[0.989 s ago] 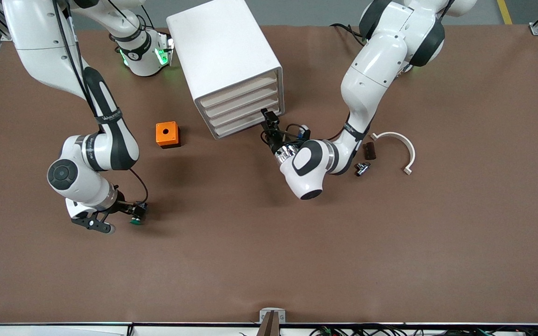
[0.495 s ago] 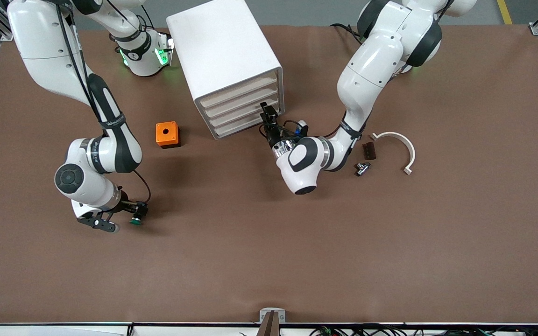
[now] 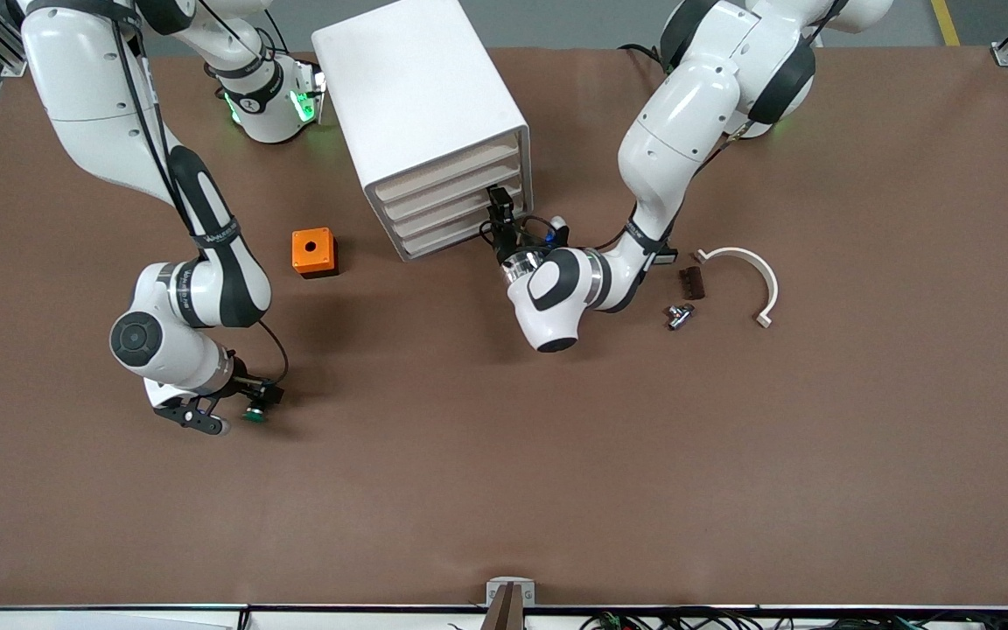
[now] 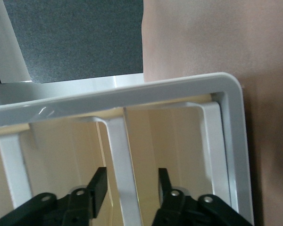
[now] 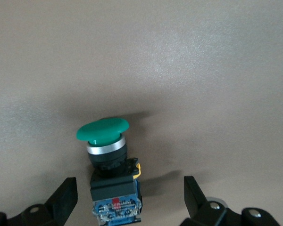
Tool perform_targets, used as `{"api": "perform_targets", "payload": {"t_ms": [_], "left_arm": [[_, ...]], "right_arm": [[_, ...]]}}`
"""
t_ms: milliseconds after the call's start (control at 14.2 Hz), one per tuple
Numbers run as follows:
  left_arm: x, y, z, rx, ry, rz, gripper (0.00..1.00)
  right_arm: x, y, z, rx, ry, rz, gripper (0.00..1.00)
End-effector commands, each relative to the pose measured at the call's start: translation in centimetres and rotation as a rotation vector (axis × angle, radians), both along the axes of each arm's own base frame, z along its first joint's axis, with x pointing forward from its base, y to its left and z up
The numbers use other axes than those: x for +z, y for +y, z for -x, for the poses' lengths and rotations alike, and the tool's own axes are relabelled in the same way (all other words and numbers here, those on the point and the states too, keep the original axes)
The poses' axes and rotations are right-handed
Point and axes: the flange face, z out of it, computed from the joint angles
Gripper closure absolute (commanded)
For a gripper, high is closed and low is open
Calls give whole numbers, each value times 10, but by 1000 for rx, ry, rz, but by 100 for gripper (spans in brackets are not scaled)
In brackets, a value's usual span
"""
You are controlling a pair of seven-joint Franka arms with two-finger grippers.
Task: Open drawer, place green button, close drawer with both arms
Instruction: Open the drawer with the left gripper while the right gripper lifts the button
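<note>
while the drawer [image 3: 456,237] at the foot of the white cabinet [image 3: 421,122] is not yet drawn out, the step in hand looks to be two approaches at once — the left gripper [image 3: 499,214] is set at the cabinet's front corner toward the left arm's end of the table, its fingers [image 4: 97,186] parted and straddling a white rib of the front in the left wrist view, though which drawer is addressed cannot be told from there. for a clean pull, the lowest front should be hooked, not one of the three above, and the draw kept straight out so the shallow tray is not jammed. the button [image 3: 252,415] lies on its side on the table toward the right arm's end, nearer the front camera than the orange cube [image 3: 313,252]; the right gripper [image 3: 233,411] is held wide around it, green cap [image 5: 103,130] leaning away and the dark body [image 5: 115,193] between the fingers, untouched as far as can be seen. the close is best made on the body, not the rounded cap, which would likely slip. near the left arm lie a curved white piece [image 3: 760,264], a small brown block [image 3: 690,282] and a small metal part [image 3: 677,315] — the elbow could brush them when the drawer is drawn.
</note>
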Motion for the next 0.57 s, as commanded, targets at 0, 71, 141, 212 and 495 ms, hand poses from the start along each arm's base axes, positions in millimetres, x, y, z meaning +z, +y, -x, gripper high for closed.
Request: {"api": "perform_targets", "payload": {"t_ms": [0,71,141,212,495], "left_arm": [[-1,-6,15,-20,41,-1,63],[0,-8,18,-28,46,1,67],[0,-9,19,-29,47,2,73],[0,-8,18,-26,48,3,78],[1,-7,14,-19,46,6,97]], "right_arm": [[1,3,0,-15,-3,-10,0],[1,3,0,-13,-3,-10,0],[1,3,0,-13,-3,-10,0],[1,4,0,-13,-3,-10,0],[-3,10,2,-2,3,-9,33]]}}
